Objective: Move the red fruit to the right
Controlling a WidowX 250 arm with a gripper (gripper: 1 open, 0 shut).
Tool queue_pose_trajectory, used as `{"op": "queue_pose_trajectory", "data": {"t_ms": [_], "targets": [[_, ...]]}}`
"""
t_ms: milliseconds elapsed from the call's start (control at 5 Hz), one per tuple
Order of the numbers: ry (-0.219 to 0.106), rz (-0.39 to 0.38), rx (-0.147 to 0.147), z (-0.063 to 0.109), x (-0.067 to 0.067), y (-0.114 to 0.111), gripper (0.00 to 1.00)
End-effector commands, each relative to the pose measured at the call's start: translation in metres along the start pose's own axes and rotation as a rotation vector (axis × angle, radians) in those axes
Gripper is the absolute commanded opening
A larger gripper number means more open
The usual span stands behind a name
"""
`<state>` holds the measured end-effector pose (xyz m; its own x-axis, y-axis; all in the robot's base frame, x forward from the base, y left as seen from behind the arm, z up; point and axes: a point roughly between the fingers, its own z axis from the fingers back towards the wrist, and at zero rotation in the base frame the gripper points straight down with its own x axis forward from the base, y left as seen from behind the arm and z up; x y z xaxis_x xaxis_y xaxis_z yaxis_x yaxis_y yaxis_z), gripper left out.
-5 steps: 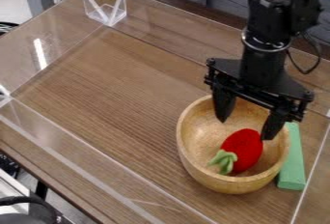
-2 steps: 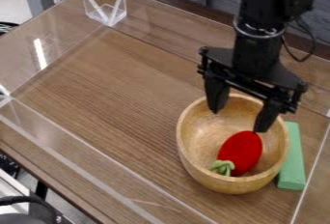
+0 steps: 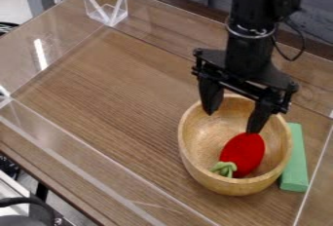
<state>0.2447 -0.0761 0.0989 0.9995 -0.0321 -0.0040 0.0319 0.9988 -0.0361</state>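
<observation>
The red fruit point(image 3: 242, 152) is a matte red oval with a green leafy end. It lies inside the wooden bowl point(image 3: 196, 144) at the lower right of the table. My black gripper point(image 3: 235, 113) hangs pointing down just above the bowl's far rim, a little up and left of the fruit. Its fingers are spread wide and open, with nothing between them, and they do not touch the fruit.
A flat green rectangular block point(image 3: 294, 158) lies against the bowl's right side. Clear acrylic walls point(image 3: 104, 11) fence the wooden tabletop point(image 3: 117, 84) on all sides.
The gripper has risen a little and drifted slightly left, still open. The red fruit stays in the bowl.
</observation>
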Motion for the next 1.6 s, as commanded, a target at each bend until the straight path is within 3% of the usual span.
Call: {"op": "queue_pose_trajectory", "data": {"t_ms": [0,400,600,800,1200,1400], "targets": [[-0.041,-0.105,-0.016,0.016,0.012,-0.009,1.0],[-0.041,0.05,-0.02,0.044,0.0,-0.01,1.0],[-0.024,-0.008,-0.026,0.035,-0.005,-0.014,1.0],[-0.013,-0.018,-0.022,0.019,0.0,-0.012,1.0],[-0.138,0.018,-0.003,0.014,0.032,0.038,1.0],[-0.179,0.026,0.013,0.015,0.037,0.077,1.0]]}}
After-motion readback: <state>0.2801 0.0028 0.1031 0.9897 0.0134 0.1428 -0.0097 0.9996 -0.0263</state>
